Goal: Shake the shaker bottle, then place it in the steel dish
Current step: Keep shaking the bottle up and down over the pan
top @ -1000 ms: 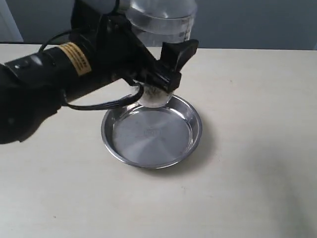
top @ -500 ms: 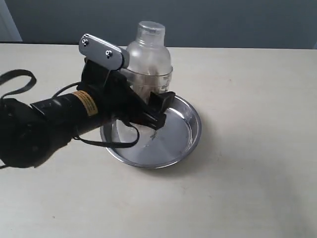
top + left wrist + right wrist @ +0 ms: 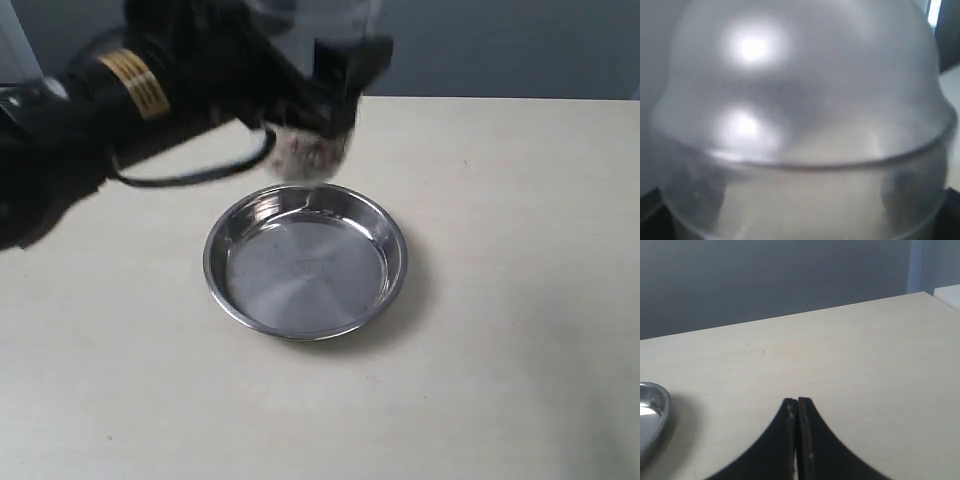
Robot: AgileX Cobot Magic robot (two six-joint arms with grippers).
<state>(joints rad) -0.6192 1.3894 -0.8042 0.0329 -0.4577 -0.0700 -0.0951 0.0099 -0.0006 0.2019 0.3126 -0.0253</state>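
"So, where is the shaker bottle [image 3: 310, 150] at this moment?"

"Up in the air, above the far rim of the steel dish [image 3: 216, 275] and not touching it. The left gripper [image 3: 318, 95] pinches it, with black fingers on either side of the body. Its lower end shows as a blur of pale and brown grains, and its top runs out of the exterior view. The left wrist view is filled with its frosted dome."

"And the other arm?"

"The right gripper [image 3: 797, 402] hangs over bare table [image 3: 865, 355], off to one side of the dish, its fingers pressed together on nothing."

"How much of the job is done?"

"The blur suggests the shaking is under way, though I cannot tell how near its end. The dish lies empty, so the setting down is all left: lower the bottle upright onto the flat bottom, then let go"
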